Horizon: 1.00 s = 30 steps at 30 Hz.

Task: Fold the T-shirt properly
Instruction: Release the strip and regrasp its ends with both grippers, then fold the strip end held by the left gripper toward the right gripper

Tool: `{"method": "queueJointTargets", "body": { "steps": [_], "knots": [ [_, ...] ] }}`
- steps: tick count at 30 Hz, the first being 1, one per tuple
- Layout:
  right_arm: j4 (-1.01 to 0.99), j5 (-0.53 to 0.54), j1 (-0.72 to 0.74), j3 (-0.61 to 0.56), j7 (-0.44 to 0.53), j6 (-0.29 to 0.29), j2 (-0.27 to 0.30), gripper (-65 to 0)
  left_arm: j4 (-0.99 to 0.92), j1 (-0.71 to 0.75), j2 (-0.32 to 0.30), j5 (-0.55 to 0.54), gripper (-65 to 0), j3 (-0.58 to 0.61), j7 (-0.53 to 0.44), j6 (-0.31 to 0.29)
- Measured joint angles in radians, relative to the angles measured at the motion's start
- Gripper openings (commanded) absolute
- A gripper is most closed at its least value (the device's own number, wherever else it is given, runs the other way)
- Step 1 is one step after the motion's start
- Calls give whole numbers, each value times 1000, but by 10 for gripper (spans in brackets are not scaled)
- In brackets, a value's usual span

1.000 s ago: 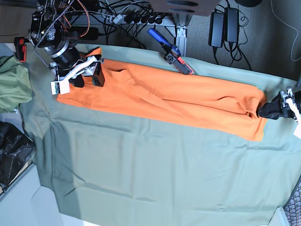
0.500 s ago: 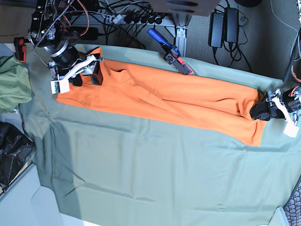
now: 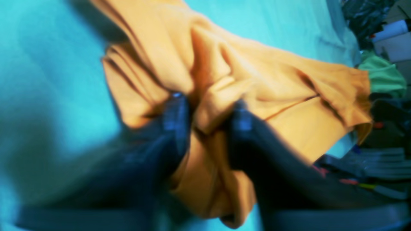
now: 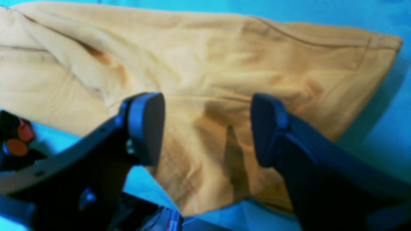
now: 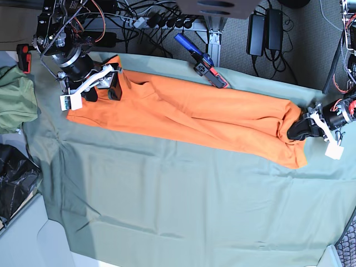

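T-shirt [image 5: 189, 114] lies lengthwise on the grey-green table cloth [image 5: 183, 206]; left gripper [image 3: 208, 112] pinches a bunched fold at one end, right gripper [image 4: 207, 128] spread wide over the other, gripping nothing.

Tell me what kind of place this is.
Probably a robotics lab bench: loose cables and power bricks lie behind the cloth-covered table, and two robot arms work an orange T-shirt laid across it.
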Motion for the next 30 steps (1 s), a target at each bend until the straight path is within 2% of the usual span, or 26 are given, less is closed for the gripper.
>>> {"method": "queueJointTargets", "body": {
  "steps": [5, 13, 19, 25, 30],
  "knots": [
    [0, 3, 0, 0, 0, 0, 0, -235, 0, -30, 0, 90, -650, 0, -33, 0],
    [1, 33, 0, 10, 0, 0, 0, -235, -1, -132, -4, 128, -650, -13, -22, 1],
    [7, 51, 9, 61, 0, 0, 0, -235, -21, -187, -18, 197, -650, -13, -32, 1],
    [9, 53, 21, 73, 6, 0, 0, -235, -121, -210, -53, 195, -650, -13, -38, 1],
    [9, 53, 22, 73, 6, 0, 0, -235, -208, -214, -98, 198, -650, -13, -94, 0]
  ]
}}
